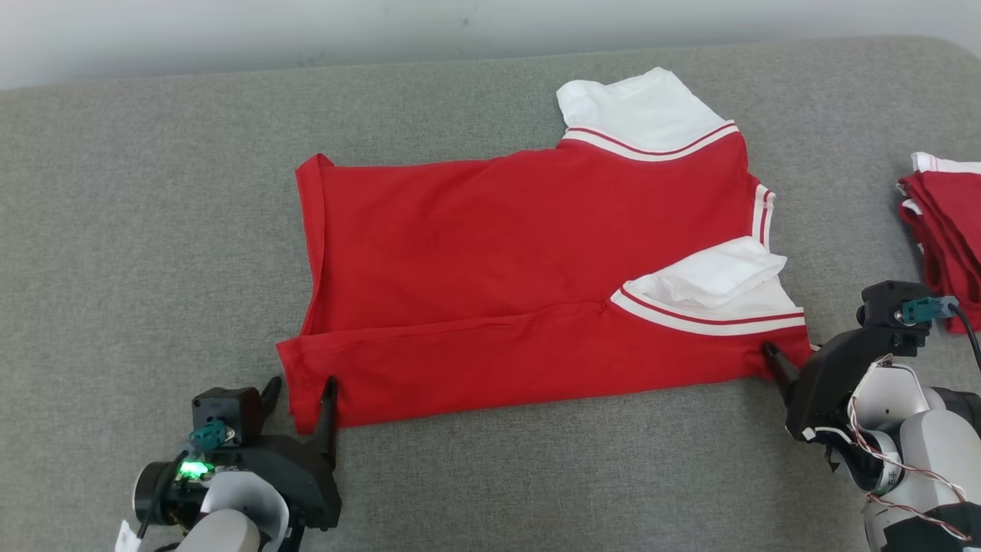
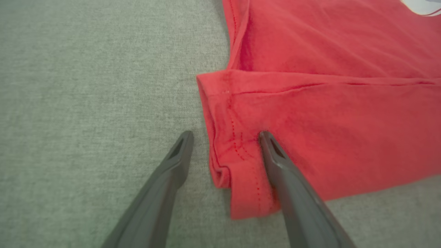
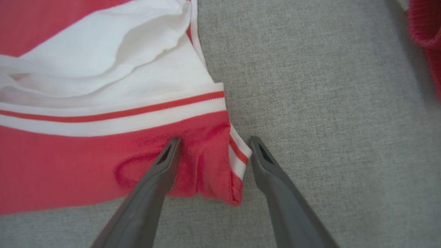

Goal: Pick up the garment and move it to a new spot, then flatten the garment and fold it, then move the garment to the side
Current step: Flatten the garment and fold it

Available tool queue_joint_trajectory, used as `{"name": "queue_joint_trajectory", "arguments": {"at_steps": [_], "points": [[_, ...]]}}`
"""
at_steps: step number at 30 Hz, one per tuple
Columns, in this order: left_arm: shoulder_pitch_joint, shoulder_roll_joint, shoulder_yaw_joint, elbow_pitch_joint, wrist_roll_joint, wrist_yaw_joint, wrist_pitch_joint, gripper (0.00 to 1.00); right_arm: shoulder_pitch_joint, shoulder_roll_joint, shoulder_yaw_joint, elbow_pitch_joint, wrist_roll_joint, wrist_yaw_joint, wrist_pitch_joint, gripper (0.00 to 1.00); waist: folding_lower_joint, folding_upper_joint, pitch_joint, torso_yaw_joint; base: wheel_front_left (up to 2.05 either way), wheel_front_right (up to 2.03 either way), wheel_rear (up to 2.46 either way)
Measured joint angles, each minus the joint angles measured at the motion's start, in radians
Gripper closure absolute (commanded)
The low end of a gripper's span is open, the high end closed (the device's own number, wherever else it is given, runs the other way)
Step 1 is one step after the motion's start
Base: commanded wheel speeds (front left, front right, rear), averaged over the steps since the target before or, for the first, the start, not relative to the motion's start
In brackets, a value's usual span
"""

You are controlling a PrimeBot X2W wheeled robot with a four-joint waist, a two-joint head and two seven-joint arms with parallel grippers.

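1. Bench (image 1: 153, 230), grey woven cover. It spans the head view, with a pale wall (image 1: 460, 31) behind its far edge.

2. Garment (image 1: 498, 253) (image 2: 344, 120) (image 3: 69, 165): a red shirt with white sleeves and red-and-white striped trim. It lies flat near the middle of the bench, hem to the robot's left and neck to its right. The near long side is folded over onto the body as a red band. One white sleeve (image 1: 644, 107) sticks out at the far side. The other (image 1: 713, 284) lies folded in on top of the red, slightly crumpled.

3. Stack of red garments (image 1: 946, 238) (image 3: 425, 34) with white trim, at the right edge of the bench, apart from the shirt.

4. Right gripper (image 1: 789, 359) (image 3: 214, 139), at the near neck-end corner of the shirt. The jaws are spread wide and hold nothing. One finger presses into the red cloth and puckers it. The other rests on bare bench just beside the striped trim, so the corner lies between them.

5. Left gripper (image 1: 303, 383) (image 2: 225, 134), at the near hem corner. The jaws are spread wide and hold nothing. One finger tip sits on the red cloth inside the stitched hem, the other on bare bench just beside the hem edge. A green light glows on the wrist.
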Motion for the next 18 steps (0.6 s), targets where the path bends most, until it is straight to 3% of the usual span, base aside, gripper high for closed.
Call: {"name": "queue_joint_trajectory", "arguments": {"at_steps": [1,2,3,4,5,11,18], "points": [[-0.003,-0.002,-0.001,0.003,-0.003,-0.004,0.002,0.0,-0.003,0.0,0.0,0.006,0.0,0.0,0.003,0.0,0.0,-0.0001,0.002,0.002,0.0,0.0,0.0],[-0.004,-0.003,-0.002,0.007,-0.005,-0.005,0.005,0.08,-0.005,0.001,0.001,0.01,0.003,0.0,0.006,0.0,0.0,-0.0002,0.003,0.003,0.0,0.0,0.0],[-0.007,-0.005,-0.003,0.009,-0.005,-0.006,0.006,0.43,-0.006,0.001,0.001,0.011,0.004,0.0,0.007,0.59,0.0,-0.0002,0.005,0.005,0.0,0.0,0.0],[-0.009,-0.006,-0.005,0.013,-0.005,-0.011,0.008,0.65,-0.006,0.0,0.002,0.012,0.005,0.0,0.007,0.92,0.0,-0.0001,0.005,0.006,0.0,0.0,0.0],[-0.014,-0.008,-0.007,0.019,-0.011,-0.018,0.017,1.0,-0.006,-0.002,0.007,0.014,0.007,0.0,0.008,1.0,0.0,-0.0002,0.005,0.007,0.0,0.0,0.0],[-0.016,-0.034,-0.015,0.047,-0.044,-0.04,0.025,1.0,0.009,-0.001,0.018,0.013,0.052,0.0,0.002,1.0,0.0002,0.0,-0.018,0.006,0.0,0.0,0.0],[0.067,-0.034,0.011,0.028,-0.08,-0.031,0.005,1.0,0.082,0.0,-0.002,-0.05,0.087,0.0,-0.013,1.0,0.0002,0.0001,-0.077,-0.001,0.0,0.0,0.0]]}}
